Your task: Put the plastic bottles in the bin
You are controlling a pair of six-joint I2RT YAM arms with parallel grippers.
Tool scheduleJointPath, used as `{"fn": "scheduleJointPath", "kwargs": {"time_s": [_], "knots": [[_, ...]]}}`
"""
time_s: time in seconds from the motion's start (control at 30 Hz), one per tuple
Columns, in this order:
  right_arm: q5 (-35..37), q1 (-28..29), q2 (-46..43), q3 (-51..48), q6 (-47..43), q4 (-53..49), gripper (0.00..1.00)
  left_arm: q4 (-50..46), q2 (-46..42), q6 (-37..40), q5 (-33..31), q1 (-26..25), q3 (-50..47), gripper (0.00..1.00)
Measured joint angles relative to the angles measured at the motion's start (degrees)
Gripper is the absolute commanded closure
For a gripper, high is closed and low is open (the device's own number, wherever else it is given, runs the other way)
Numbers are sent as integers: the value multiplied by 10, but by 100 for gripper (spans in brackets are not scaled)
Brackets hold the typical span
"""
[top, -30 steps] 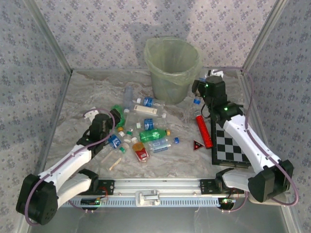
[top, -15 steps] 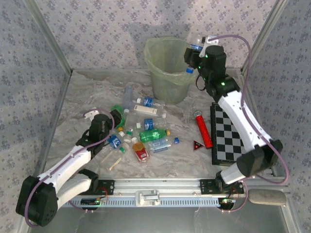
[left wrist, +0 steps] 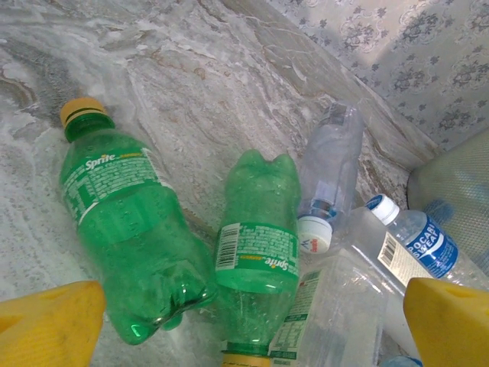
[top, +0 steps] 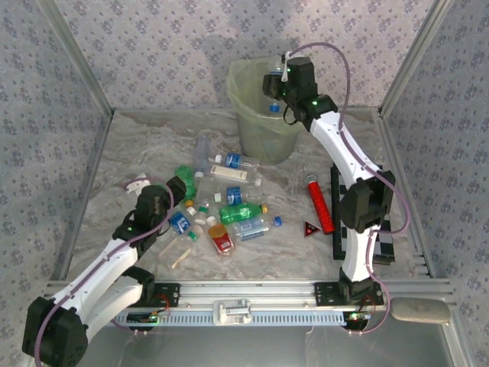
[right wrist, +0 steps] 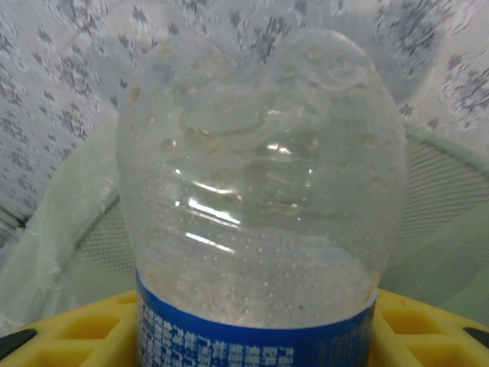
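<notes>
Blue-labelled bottle (right wrist: 260,191) hangs clenched in the right gripper (top: 273,88) above the bin (top: 252,134), ready to drop, while the left gripper (top: 180,188) gapes over green Sprite bottles (left wrist: 256,252).

We saw bright, even light, soft shadows, glints on the bottle (right wrist: 229,206), and blurry fingers (left wrist: 46,325) up close.

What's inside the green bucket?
A crinkly plastic bag lines the bin. The right pincer holds a clear blue-labelled bottle at its mouth. The bottom is hidden behind them.
</notes>
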Motion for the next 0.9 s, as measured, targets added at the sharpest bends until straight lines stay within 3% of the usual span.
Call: {"fn": "scheduleJointPath", "kwargs": {"time_s": [0.47,0.57,0.63,0.7,0.9], "knots": [[-15,7,95,96,-2,-80,39,-22,-23,0,-4,4,-7,0],[-15,7,97,99,-2,-82,29,-22,-25,0,-5,4,-8,0],[-16,7,98,103,-5,-83,12,-24,-26,0,-5,4,-8,0],[-17,7,98,110,-7,-85,2,-25,-26,0,-5,4,-8,0],[-18,10,98,132,-8,-87,0,-26,-26,0,-5,7,-8,0]]}}
